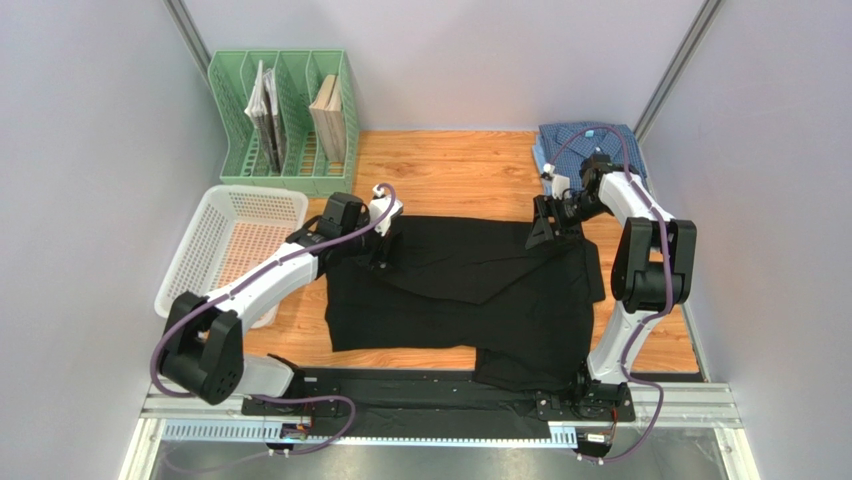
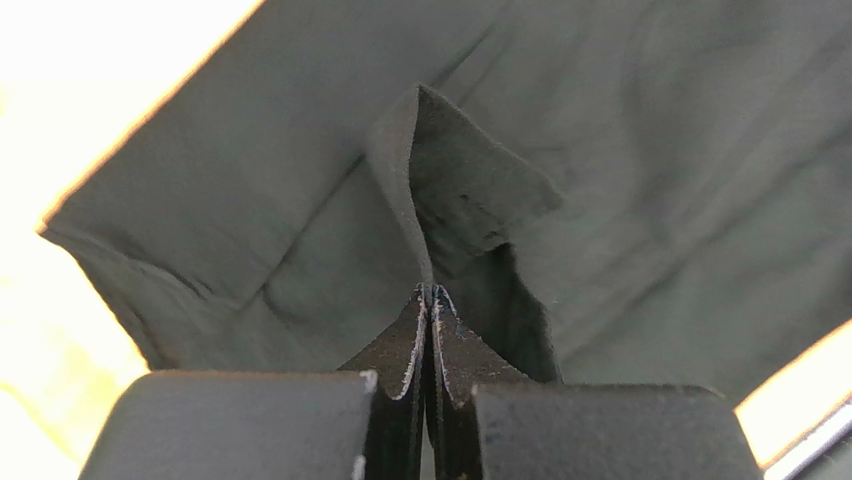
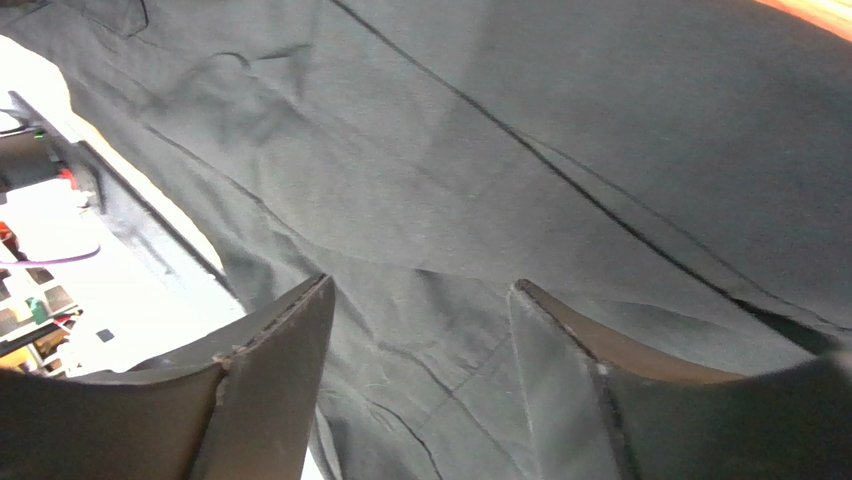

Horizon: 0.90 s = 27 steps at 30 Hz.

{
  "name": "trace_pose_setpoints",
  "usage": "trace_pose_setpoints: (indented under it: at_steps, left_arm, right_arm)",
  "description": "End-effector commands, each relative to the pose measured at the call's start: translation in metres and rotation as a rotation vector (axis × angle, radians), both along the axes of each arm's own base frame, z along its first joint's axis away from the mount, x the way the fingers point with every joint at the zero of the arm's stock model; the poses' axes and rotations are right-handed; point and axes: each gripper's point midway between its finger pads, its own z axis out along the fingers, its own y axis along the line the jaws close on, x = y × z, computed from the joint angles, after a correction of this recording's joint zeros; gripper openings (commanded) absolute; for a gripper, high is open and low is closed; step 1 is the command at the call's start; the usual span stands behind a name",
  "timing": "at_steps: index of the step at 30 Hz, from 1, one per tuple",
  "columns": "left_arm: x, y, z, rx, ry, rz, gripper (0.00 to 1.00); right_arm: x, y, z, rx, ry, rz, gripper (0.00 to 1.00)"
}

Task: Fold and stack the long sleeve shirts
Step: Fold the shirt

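Note:
The black long sleeve shirt (image 1: 470, 290) lies spread across the middle of the wooden table, its lower right part hanging over the near edge. The blue checked shirt (image 1: 585, 140) sits folded at the back right corner. At the black shirt's far left corner, my left gripper (image 1: 381, 260) is shut on a raised fold of the black cloth (image 2: 440, 190), pinched at the fingertips (image 2: 432, 292). My right gripper (image 1: 546, 234) stands open over the far right edge of the shirt (image 3: 560, 150). Only flat cloth shows between its fingers (image 3: 300, 340).
A green file rack (image 1: 285, 120) holding books stands at the back left. A white perforated basket (image 1: 235, 245) lies left of the shirt, under the left arm. Grey walls close in both sides, and a metal rail (image 1: 440, 410) runs along the near edge.

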Motion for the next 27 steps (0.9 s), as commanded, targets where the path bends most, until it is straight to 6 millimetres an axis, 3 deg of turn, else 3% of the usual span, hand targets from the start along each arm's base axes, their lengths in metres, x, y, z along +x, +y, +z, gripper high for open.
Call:
trace_pose_setpoints:
  at_steps: [1, 5, 10, 16, 20, 23, 24, 26, 27]
  left_arm:
    - [0.038, -0.003, -0.004, -0.105, -0.029, 0.056, 0.00]
    - [0.040, -0.011, 0.007, -0.179, 0.013, 0.005, 0.00]
    - [0.018, -0.033, 0.063, -0.318, -0.096, -0.176, 0.00]
    - [-0.007, -0.030, 0.079, -0.321, -0.159, -0.335, 0.00]
    - [0.002, -0.022, 0.076, -0.302, -0.184, -0.287, 0.00]
    - [0.030, -0.002, 0.065, -0.284, -0.163, -0.137, 0.00]
    - [0.044, 0.009, 0.047, -0.213, -0.132, -0.064, 0.00]
    - [0.054, 0.021, 0.036, -0.158, -0.082, -0.011, 0.03]
    - [0.059, 0.026, 0.020, -0.119, -0.034, 0.014, 0.06]
  right_arm:
    - [0.016, -0.013, -0.003, -0.072, -0.050, -0.006, 0.66]
    - [0.017, -0.016, -0.006, -0.089, -0.049, -0.014, 0.62]
    - [0.016, -0.020, -0.004, -0.111, -0.060, -0.015, 0.60]
    - [0.016, -0.024, -0.005, -0.122, -0.059, -0.021, 0.58]
    - [0.019, -0.026, -0.004, -0.134, -0.063, -0.025, 0.58]
    - [0.022, -0.028, -0.004, -0.146, -0.069, -0.030, 0.57]
    - [0.023, -0.028, -0.004, -0.148, -0.069, -0.030, 0.57]
    - [0.025, -0.029, -0.002, -0.153, -0.077, -0.031, 0.56]
    - [0.025, -0.030, -0.001, -0.155, -0.080, -0.033, 0.56]
